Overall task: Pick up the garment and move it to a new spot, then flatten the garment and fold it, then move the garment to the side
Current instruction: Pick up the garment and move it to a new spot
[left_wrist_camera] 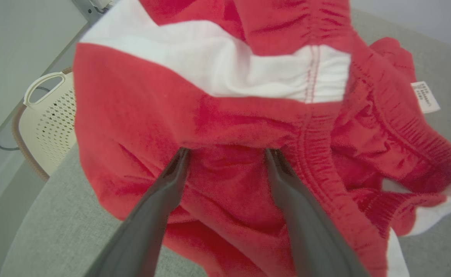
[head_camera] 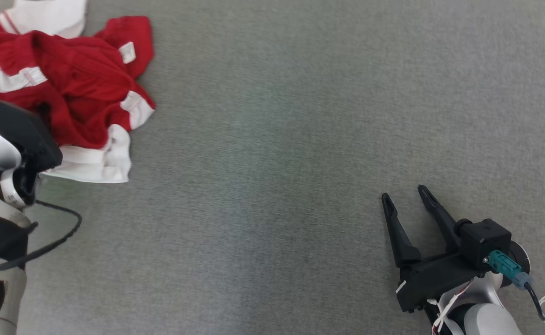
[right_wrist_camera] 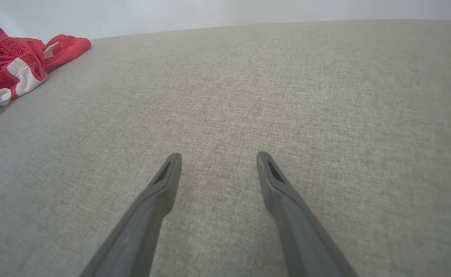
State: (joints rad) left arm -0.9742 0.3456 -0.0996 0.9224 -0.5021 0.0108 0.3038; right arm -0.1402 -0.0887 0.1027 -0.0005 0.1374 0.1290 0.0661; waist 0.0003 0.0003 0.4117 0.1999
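The left gripper (left_wrist_camera: 227, 154) has its fingertips at the red-and-white garment (left_wrist_camera: 133, 115). Its fingers stand apart, with cloth lying across the gap. In the head view the garment lies crumpled at the far left of the grey surface (head_camera: 277, 163), cut off by the frame edge. The left wrist view adds a perforated basket (left_wrist_camera: 52, 127) beside the surface. The right gripper (head_camera: 405, 194) has its fingers spread, holds nothing, and sits well apart from the garment.
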